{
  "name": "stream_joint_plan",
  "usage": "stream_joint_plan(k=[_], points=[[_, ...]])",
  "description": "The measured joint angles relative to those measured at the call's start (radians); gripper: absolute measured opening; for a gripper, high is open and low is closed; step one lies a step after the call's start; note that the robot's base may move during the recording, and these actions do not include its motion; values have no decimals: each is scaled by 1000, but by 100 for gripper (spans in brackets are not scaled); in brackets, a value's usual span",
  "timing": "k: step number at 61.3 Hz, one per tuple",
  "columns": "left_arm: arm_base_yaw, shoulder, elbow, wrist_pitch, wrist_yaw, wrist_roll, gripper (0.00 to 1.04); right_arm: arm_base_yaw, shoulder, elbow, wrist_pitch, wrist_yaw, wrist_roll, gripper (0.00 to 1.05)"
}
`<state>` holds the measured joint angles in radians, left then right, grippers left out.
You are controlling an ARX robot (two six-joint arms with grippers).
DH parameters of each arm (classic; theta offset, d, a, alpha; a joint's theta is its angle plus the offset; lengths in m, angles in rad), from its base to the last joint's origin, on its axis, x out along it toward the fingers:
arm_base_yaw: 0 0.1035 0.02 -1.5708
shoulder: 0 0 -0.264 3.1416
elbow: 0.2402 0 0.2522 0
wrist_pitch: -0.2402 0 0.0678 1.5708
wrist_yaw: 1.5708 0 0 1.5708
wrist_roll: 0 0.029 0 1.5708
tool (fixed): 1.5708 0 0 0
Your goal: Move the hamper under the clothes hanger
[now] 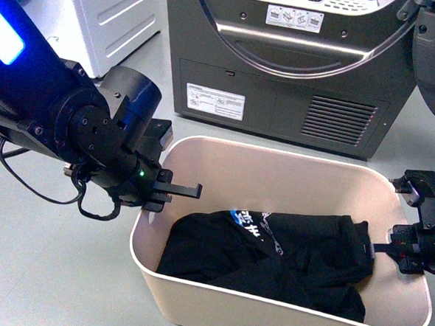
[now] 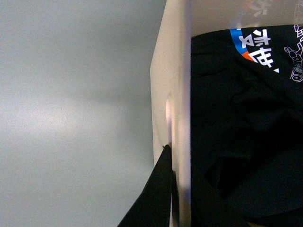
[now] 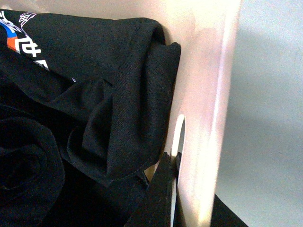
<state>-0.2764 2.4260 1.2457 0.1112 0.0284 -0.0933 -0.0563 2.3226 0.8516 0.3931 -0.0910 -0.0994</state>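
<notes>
Two grippers hold the cream hamper by its short ends, one at each. Far left in the front view, a white appliance stands at the back, and a black cable loops over the grey floor below the left arm. The left gripper sits at the hamper's left end, its jaws closed across the wall. In the left wrist view a dark finger lies against the outside of that wall, touching it (the inner one is hard to pick out against the dark cloth).

The hamper rests on the floor in the middle of the front view, just in front of a dark-grey machine with a vent grille and a round door. A black garment with a blue-and-white print lies crumpled inside, filling most of the bottom.

At the right end, the right gripper is likewise clamped on the wall. The right wrist view shows one finger inside the hamper, pressed against the wall just by the slot handle, with folded black cloth crowding against it.
</notes>
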Motion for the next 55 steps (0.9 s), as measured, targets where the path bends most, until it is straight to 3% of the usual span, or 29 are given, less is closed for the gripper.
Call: stream_joint_plan(k=[55], points=[[3,-61,-52,7,-8,-2,4,2,-59,-39,3,-7,6,3]])
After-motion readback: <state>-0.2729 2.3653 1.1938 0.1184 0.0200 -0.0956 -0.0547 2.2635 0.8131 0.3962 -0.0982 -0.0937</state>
